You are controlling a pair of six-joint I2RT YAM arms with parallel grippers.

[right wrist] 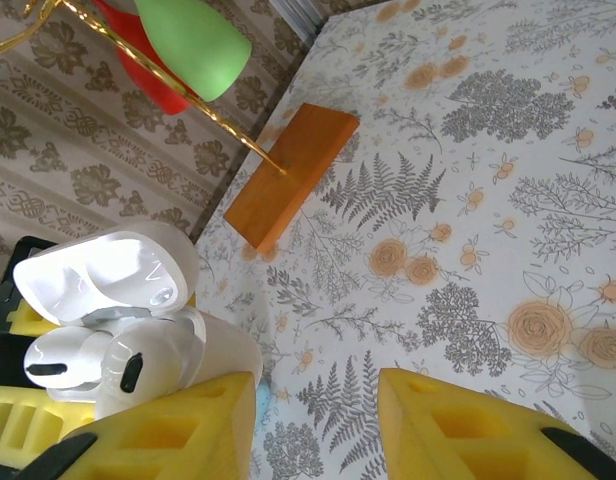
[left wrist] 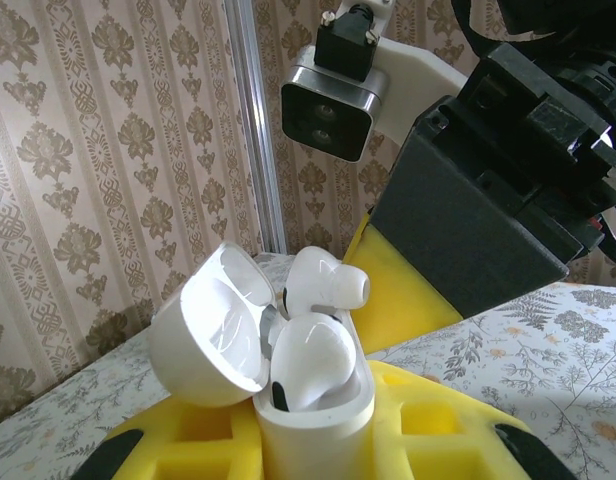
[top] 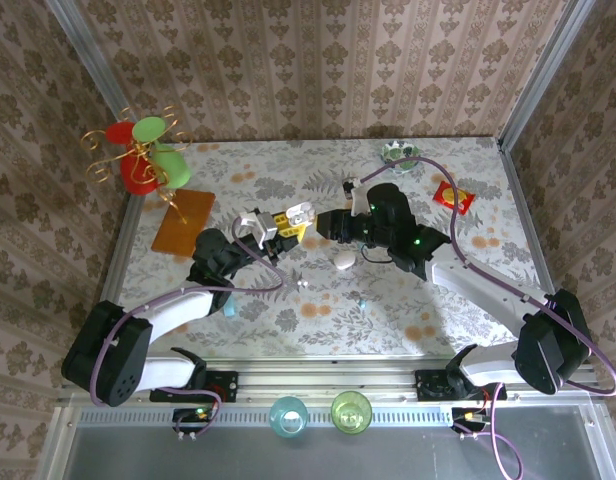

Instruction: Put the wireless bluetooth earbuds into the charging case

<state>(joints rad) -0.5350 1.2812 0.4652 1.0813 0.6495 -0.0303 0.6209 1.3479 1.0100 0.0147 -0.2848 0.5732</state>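
The charging case [left wrist: 323,425] is white, and its lid [left wrist: 203,330] is flipped open. My left gripper [left wrist: 313,458] is shut on the case body between its yellow fingers. Two white earbuds stand in the case: one [left wrist: 313,360] sits low in its well, the other [left wrist: 323,285] sticks up higher behind it. In the top view the case [top: 300,213] is held above the table's middle. My right gripper [right wrist: 318,420] is open just beside the case [right wrist: 223,350], with only bare table between its yellow fingers. Both earbuds [right wrist: 138,370] show at the left of that view.
A white oval pebble [top: 344,260] and small pale bits [top: 301,284] lie on the table below the grippers. An orange base [top: 183,220] with a gold wire stand and red and green cups [top: 143,160] stands at the back left. A red packet [top: 455,197] lies at the back right.
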